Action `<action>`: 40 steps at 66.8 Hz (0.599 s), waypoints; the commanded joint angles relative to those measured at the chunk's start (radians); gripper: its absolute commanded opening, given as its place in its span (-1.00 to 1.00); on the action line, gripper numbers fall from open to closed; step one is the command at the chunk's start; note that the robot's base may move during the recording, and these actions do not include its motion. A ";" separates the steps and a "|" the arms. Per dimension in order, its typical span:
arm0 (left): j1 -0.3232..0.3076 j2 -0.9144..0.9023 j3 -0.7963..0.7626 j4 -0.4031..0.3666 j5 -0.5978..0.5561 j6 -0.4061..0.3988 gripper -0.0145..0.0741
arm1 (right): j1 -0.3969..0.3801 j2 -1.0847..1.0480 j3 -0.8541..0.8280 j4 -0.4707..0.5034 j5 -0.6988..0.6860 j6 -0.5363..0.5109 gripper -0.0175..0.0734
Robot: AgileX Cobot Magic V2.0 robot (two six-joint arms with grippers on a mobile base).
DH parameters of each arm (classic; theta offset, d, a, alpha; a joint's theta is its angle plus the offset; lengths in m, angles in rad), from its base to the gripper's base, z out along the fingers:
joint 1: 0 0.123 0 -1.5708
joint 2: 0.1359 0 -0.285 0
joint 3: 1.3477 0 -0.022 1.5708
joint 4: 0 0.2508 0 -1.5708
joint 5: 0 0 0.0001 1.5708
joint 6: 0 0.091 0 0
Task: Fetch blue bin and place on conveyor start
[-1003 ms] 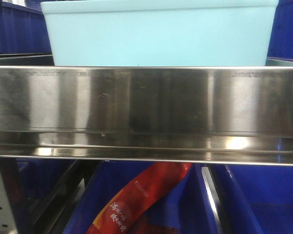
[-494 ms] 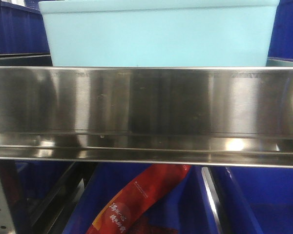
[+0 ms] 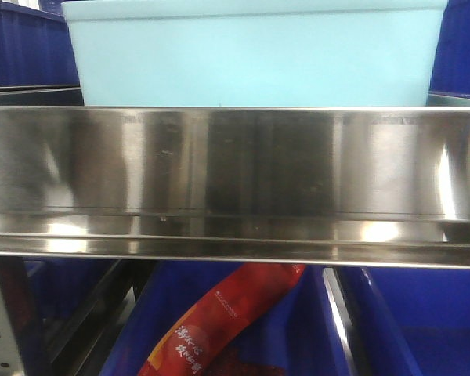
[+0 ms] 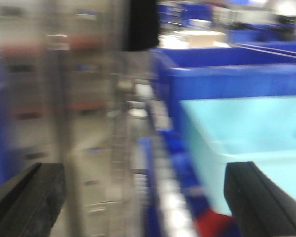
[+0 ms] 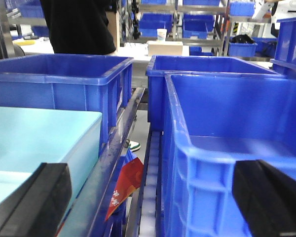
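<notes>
Reaching for the bin [image 3: 254, 55] looked like the step in hand, and neither arm had hold of it. It sat on the upper shelf, right behind the shiny rail [image 3: 235, 164], with dark crates [image 3: 23, 43] on both sides. The left gripper [image 4: 144, 195] was spread wide with nothing in it and the bin's end showed toward its right finger, though that view was badly smeared. The right gripper [image 5: 149, 192] was just as wide and just as empty, with the bin's wall by its left finger and a crate [image 5: 227, 113] filling the other side.

Doing it well probably meant each arm taking one short wall at the rim, pinching at matching height, then lifting straight up enough to clear the rail before pulling out. It's smooth plastic, so a shallow bite could slip. The gap to the crate on the right looked tight.

Room-wise: metal shelving, a red packet [image 3: 219, 321] in a crate below, and a person [image 5: 79, 24] in black standing beyond the shelves. No conveyor showed in any view.
</notes>
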 commanded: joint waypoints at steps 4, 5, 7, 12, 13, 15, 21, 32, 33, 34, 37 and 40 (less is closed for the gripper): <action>-0.146 0.060 -0.055 0.003 -0.005 0.003 0.54 | 0.055 0.071 -0.101 0.037 0.034 -0.007 0.64; -0.159 0.072 -0.066 0.001 0.000 0.003 0.53 | 0.065 0.088 -0.113 0.040 0.043 -0.007 0.64; -0.183 0.099 -0.089 -0.008 0.010 0.003 0.49 | 0.085 0.112 -0.139 0.045 0.066 -0.007 0.64; -0.234 0.199 -0.177 -0.018 0.049 0.003 0.35 | 0.142 0.192 -0.215 0.054 0.117 -0.007 0.64; -0.239 0.218 -0.194 -0.022 0.057 0.003 0.32 | 0.153 0.207 -0.229 0.055 0.126 -0.007 0.64; -0.245 0.256 -0.230 -0.027 0.076 0.003 0.27 | 0.174 0.239 -0.258 0.055 0.151 -0.007 0.64; -0.252 0.396 -0.374 -0.029 0.166 0.003 0.18 | 0.238 0.359 -0.360 0.055 0.230 -0.007 0.64; -0.252 0.661 -0.663 -0.029 0.354 -0.012 0.37 | 0.277 0.600 -0.578 0.055 0.444 0.004 0.64; -0.252 0.681 -0.685 -0.029 0.370 -0.019 0.39 | 0.277 0.625 -0.606 0.051 0.466 0.010 0.64; -0.252 0.710 -0.706 -0.029 0.394 -0.034 0.42 | 0.277 0.642 -0.624 0.045 0.481 0.015 0.64; -0.241 0.775 -0.791 -0.025 0.451 -0.076 0.49 | 0.277 0.690 -0.690 0.012 0.526 0.044 0.64; -0.227 0.837 -0.861 -0.025 0.523 -0.112 0.54 | 0.277 0.752 -0.753 -0.030 0.579 0.088 0.64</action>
